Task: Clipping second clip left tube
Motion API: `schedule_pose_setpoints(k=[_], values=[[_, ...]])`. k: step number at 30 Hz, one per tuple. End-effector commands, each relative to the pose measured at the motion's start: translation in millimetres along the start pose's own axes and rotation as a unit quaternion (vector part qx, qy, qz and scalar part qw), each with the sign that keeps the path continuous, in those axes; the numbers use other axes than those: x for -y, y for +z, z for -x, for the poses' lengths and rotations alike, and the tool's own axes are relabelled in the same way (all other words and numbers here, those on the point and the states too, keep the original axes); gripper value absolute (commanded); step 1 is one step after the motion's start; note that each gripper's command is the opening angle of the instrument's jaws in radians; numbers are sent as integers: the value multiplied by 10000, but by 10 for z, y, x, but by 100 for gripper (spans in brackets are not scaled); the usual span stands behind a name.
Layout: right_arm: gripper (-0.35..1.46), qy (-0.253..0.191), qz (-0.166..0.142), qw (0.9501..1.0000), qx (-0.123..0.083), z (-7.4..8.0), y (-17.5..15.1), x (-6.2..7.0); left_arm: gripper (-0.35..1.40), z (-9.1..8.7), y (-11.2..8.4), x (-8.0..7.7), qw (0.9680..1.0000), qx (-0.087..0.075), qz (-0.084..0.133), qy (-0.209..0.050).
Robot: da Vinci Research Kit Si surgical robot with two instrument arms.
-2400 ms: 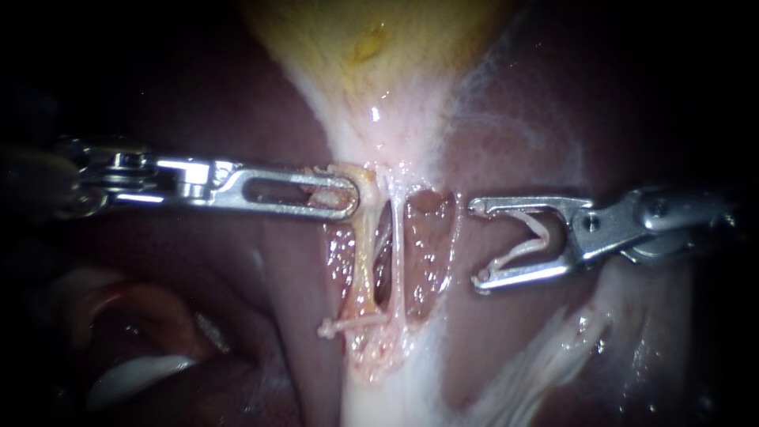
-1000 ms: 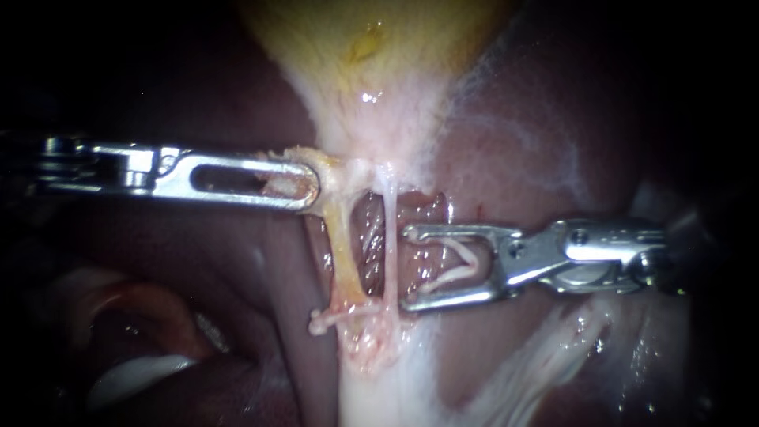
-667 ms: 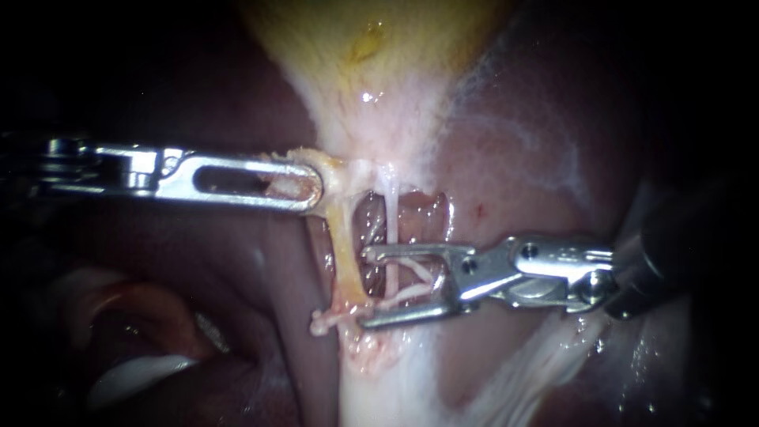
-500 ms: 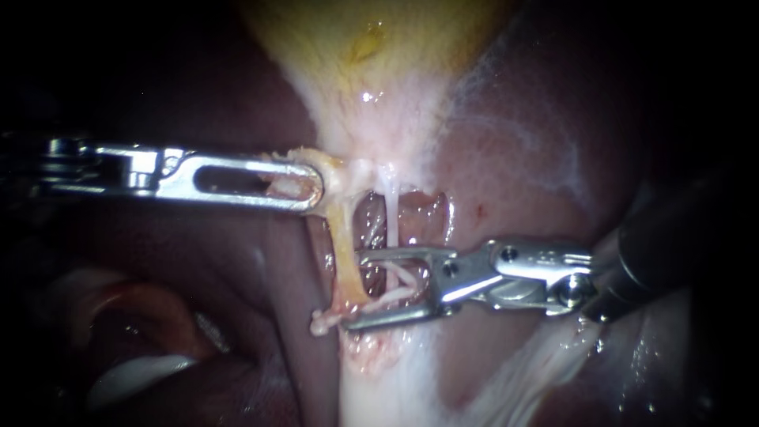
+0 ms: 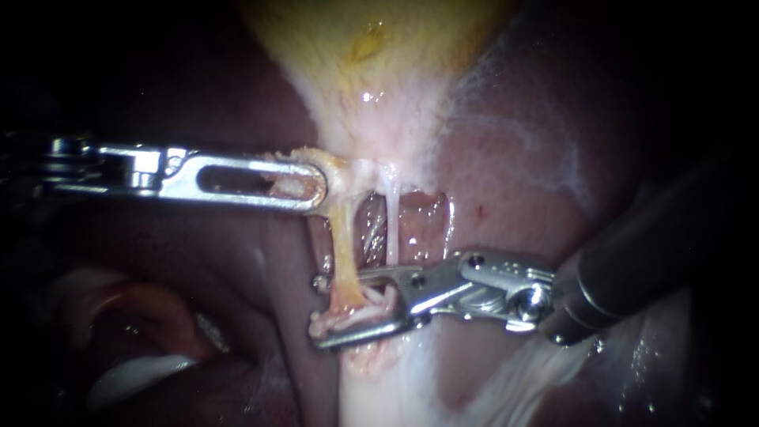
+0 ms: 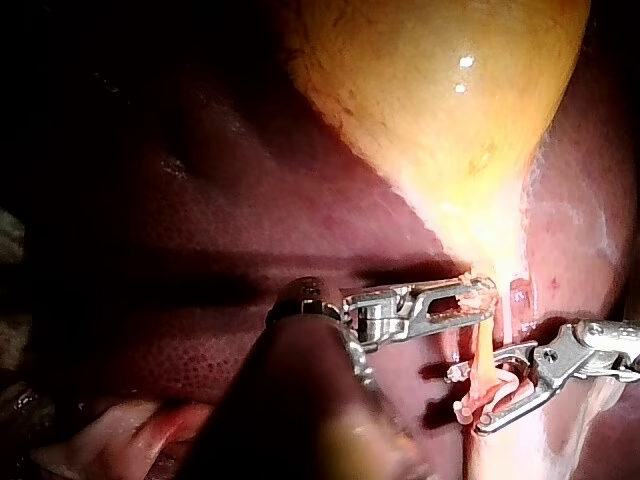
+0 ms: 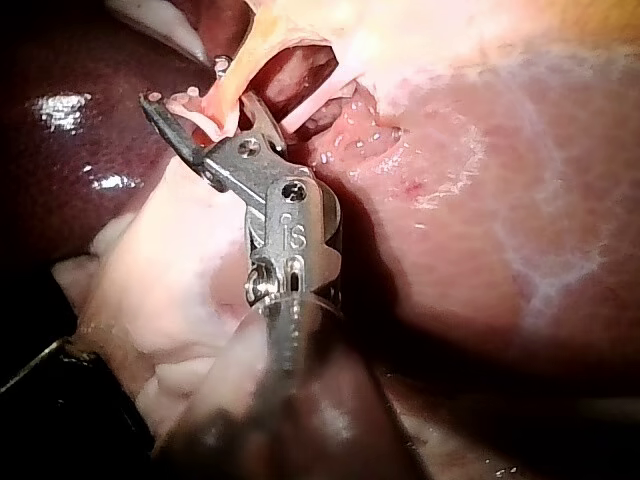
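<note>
Right instrument (image 5: 319, 310), one: slender metal jaws part-closed, holding a pale clip (image 5: 384, 299) near their throat, one jaw passing behind and one in front of the left tube (image 5: 341, 245) at its lower end; dark shaft entering from the right, rising toward the upper right. In the right wrist view the same jaws point away from the camera, with the tube's lower end between them. Left instrument (image 5: 318, 183), one: slotted jaws closed on a tissue tuft (image 5: 296, 184) at the top of the left tube, lying level, shaft entering from the left. Clips, two: the one in the right jaws, and a seated clip (image 5: 318, 323) across the foot of the left tube, its knobbed end showing between the jaw tips; where the two meet cannot be told. Tubes, two: left tube, yellowish, drawn taut between tuft and foot; right tube (image 5: 391, 229), thin and white, just beside it, above the right instrument. Gallbladder (image 5: 371, 39), one, yellow, narrowing down to both tubes. Liver (image 5: 506, 158), dark red, on all sides.
</note>
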Motion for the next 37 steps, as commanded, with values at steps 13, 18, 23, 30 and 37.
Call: schedule_pose_setpoints(k=[13, 18, 23, 30, 37], values=[[-31, 667, -39, 9977, -84, 5, -6, -1, -35, 0, 1, 0, 10000, 1, 1, 0], [-35, 808, -26, 9967, -103, 8, -11, -4, -35, 0, 1, -1, 10000, -1, -1, 1], [-35, 809, 21, 9967, 40, 10, -15, -2, -35, 0, 1, -1, 10000, -1, -1, 2], [-35, 808, 11, 9967, 60, 11, -16, -1, -35, 2, 1, -3, 10000, -4, -3, 3], [-35, 813, -9, 9967, 64, 10, -18, -1, -35, 2, 1, -3, 10000, -5, -4, 3]])
